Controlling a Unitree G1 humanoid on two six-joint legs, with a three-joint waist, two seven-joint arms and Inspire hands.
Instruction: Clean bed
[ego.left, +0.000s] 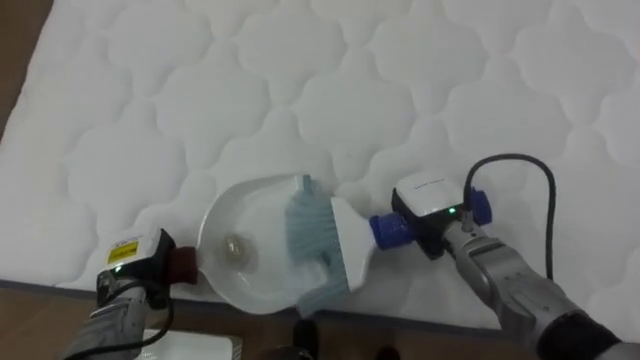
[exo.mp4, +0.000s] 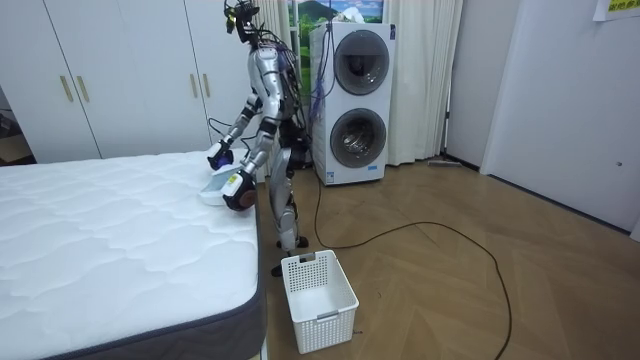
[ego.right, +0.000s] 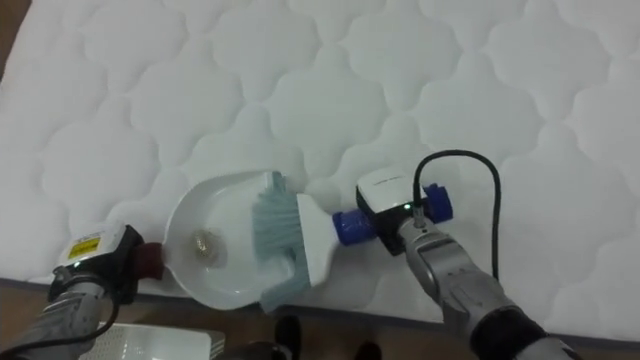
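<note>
White quilted mattress (ego.left: 400, 80) of the bed is lying under both hands, and the work is taking place at its near edge, where the robot is standing and bending forward.

Right hand (ego.left: 440, 228) is gripping the blue handle of a hand brush (ego.left: 350, 245) with a white body. Its pale blue bristles (ego.left: 305, 235) are reaching inside a white plastic dustpan (ego.left: 250, 205). Left hand (ego.left: 135, 270) is closing round the dustpan's dark red handle and is holding the pan flat on the mattress, right at the edge.

A small pale crumpled ball of litter (ego.left: 235, 247) is sitting in the pan, just beside the bristles and apart from them. No other litter is showing on the quilting in view.

Risks, as judged:
- The ball is resting loose on smooth plastic. Tipping the pan's open mouth down while lifting is likely to roll it back onto the mattress.
- A hard sweep is likely to flick the ball over the pan's rear wall to the wooden floor (exo.mp4: 450, 280).
- Brush pressure towards the left hand is likely to push the pan off the edge, since little mattress is supporting it there.
- The white slatted basket (exo.mp4: 318, 290) is standing on the floor beside the bed, well apart from the pan. If it is serving as the bin, carrying the pan across is giving the ball room to fall.
</note>
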